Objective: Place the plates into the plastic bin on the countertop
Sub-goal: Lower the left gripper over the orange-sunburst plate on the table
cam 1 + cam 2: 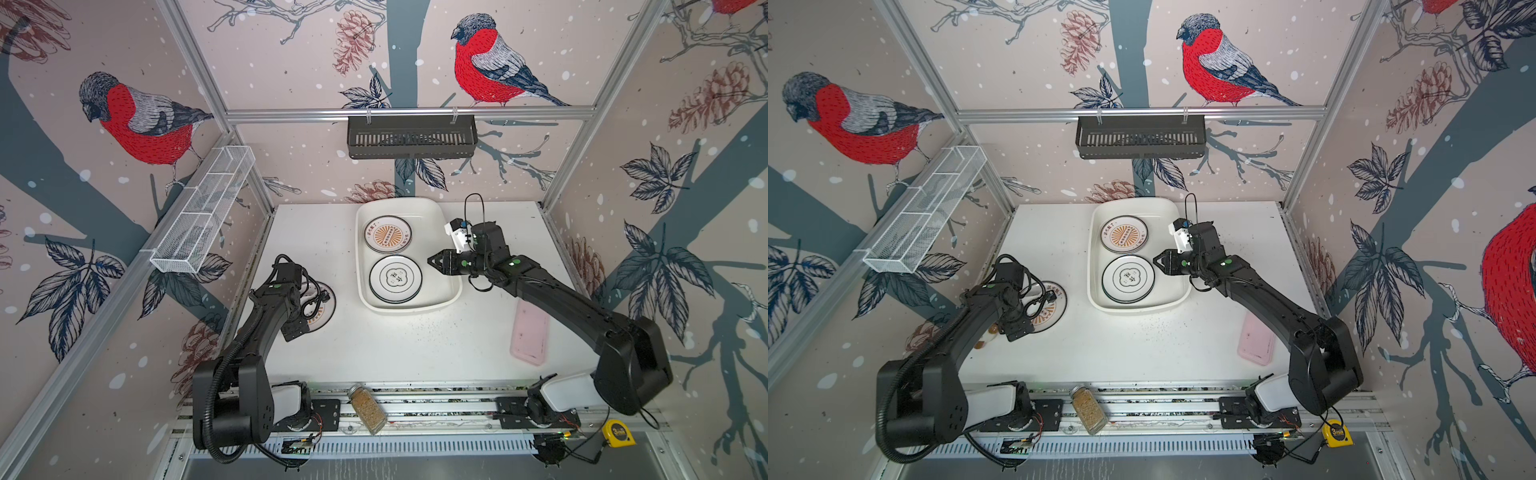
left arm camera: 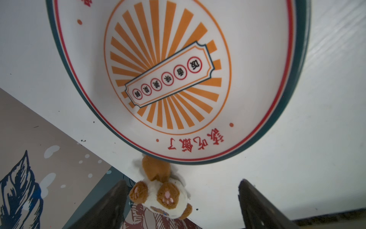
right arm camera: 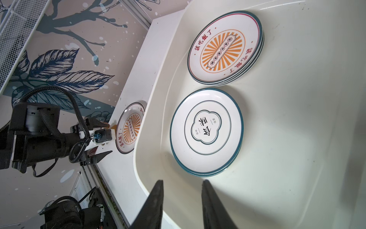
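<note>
Looking down in both top views, you have the plastic bin [image 1: 428,220] [image 1: 1167,216] sitting on the countertop [image 1: 395,345] at the far middle. It holds two stacks of plates side by side. The sunburst stack [image 1: 387,235] [image 3: 223,49] lies at the far end and the cloud-emblem stack [image 1: 395,278] [image 3: 207,129] at the near end, both flat on the bin's floor and just apart from each other.

One loose sunburst plate [image 1: 1054,307] [image 2: 168,79] lies outside the bin, on the left of the countertop and well apart from the bin's left wall. Your left arm covers much of it in both top views.

Your left gripper [image 2: 181,183] hovers over the near-left edge of that plate with its jaws spread wide and nothing clamped. In the left wrist view a small brown-and-white plush toy [image 2: 164,190] lies between the two fingers [image 2: 111,202], against the plate's rim at the countertop's left edge. Neither finger touches the toy or the plate.

Your right gripper [image 1: 432,262] [image 3: 182,182] reaches in from the right over the bin's right side, beside the cloud-emblem stack. Its jaws stand partly apart with only the bin's floor showing between them, so it holds nothing.

A pink rounded tray [image 1: 532,332] lies on the near right of the countertop, partly under your right arm.
</note>
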